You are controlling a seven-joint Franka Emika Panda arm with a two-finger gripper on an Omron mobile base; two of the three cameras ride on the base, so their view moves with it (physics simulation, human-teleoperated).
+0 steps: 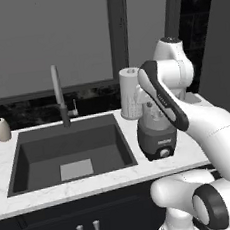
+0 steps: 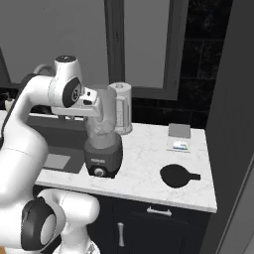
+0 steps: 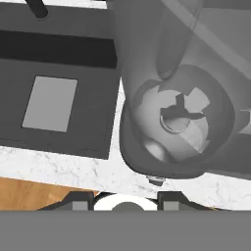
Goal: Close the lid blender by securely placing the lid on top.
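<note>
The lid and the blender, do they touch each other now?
Apart. In the right base view the lid lies flat on the counter, with bare marble between it and the blender, which stands to its left.

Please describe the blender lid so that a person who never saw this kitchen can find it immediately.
Start at the sink and move right along the marble counter, past the blender. The lid lies flat near the counter's front edge. It is the only black round disc there, with a short tab.
</note>
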